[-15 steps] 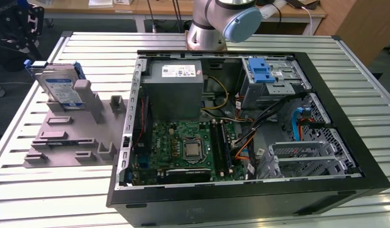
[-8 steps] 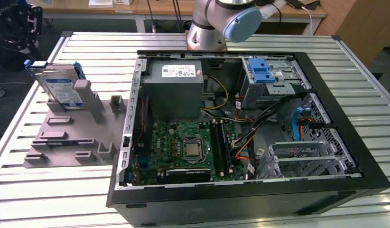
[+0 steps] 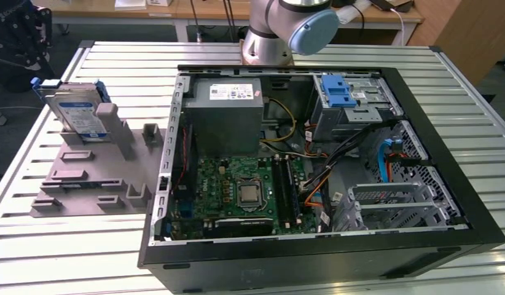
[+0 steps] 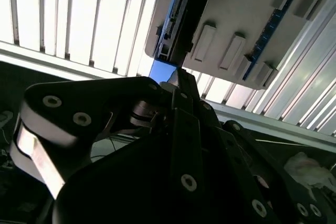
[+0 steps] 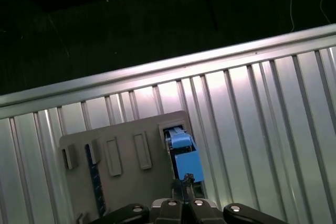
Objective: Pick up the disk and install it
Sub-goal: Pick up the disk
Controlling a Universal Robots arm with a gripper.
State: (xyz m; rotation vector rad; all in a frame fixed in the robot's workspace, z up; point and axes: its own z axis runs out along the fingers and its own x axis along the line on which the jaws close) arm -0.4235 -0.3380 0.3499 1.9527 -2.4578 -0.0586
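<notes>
Grey holder on desk carries disk upright, at exterior view's left of open case. We see pincer in first wrist view: tips together, gripping nothing, clear of disk.

Black screw-studded hand, silver arm

Ribbed metal table, wooden desks behind, dark floor, wooden panel
</notes>
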